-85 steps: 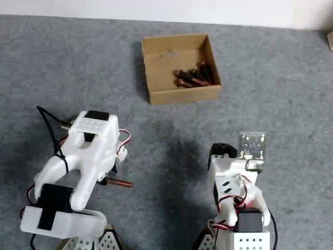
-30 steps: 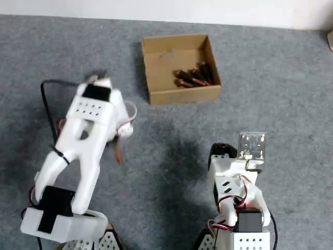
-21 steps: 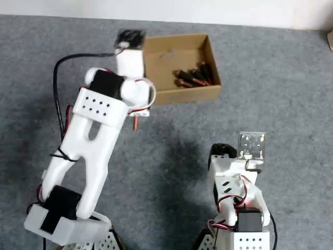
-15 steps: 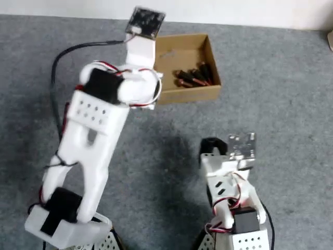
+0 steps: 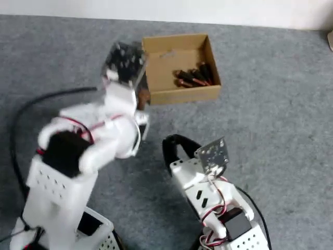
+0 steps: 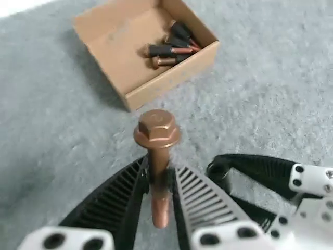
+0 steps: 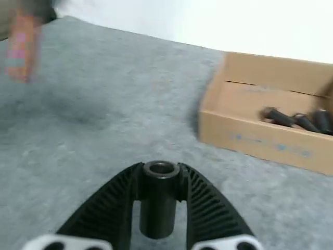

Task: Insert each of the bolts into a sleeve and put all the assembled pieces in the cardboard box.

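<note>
Both arms have shifted since a moment ago. My left one has carried the bolt (image 6: 158, 151) up off the grey mat (image 5: 270, 114) to just beside the cardboard box (image 5: 179, 95), and the right has swung toward it. The left gripper (image 6: 158, 167) clamps the bolt's shank, head beyond the fingertips. The right gripper (image 7: 159, 172) pinches a black sleeve (image 7: 158, 200). I judge mating comes next, which means lining shank with bore. From overhead, only the left jaws are hidden beneath the wrist.
</note>
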Robot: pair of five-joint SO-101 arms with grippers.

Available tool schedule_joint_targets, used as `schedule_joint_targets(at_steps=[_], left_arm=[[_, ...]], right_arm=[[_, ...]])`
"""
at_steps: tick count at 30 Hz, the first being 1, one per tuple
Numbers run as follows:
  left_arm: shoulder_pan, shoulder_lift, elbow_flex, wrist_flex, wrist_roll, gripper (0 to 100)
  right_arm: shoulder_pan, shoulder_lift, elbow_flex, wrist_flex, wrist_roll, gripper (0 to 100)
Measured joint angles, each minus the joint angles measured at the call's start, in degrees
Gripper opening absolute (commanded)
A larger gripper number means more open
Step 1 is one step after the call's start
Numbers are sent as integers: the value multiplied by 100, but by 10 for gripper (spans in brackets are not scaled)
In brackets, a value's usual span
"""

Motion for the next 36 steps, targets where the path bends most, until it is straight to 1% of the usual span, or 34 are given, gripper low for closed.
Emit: schedule_joint_targets(at_steps=[4,6,8,13,18,19,21,23,25,29,33,36], left_arm=[[9,-923,1873,-1618,-422,5],[0,-1204,2629,-2215,-545,5],[0,-1327,2884,-2400,-589,5],[9,-1442,2954,-2673,-589,5],[9,-1451,2954,-3349,-571,5],[26,-1451,2971,-3446,-466,5],[149,-1468,3130,-3560,-26,5],[255,-1468,3262,-3596,466,5],[281,-1468,3341,-3604,774,5],[255,-1468,3376,-3604,1125,5],[273,-1556,3376,-3604,1574,5],[299,-1829,3376,-3604,1776,5]], right_arm=[[-299,0,0,-308,273,5],[-308,0,18,-431,316,5],[-308,0,70,-484,325,5],[-378,0,105,-484,343,5],[-404,0,281,-484,360,5],[-413,0,316,-484,360,5],[-413,0,325,-484,360,5],[-413,0,334,-484,360,5],[-413,0,334,-484,360,5],[-413,0,334,-484,360,5],[-18,0,334,-695,360,5],[237,0,334,-800,360,5]])
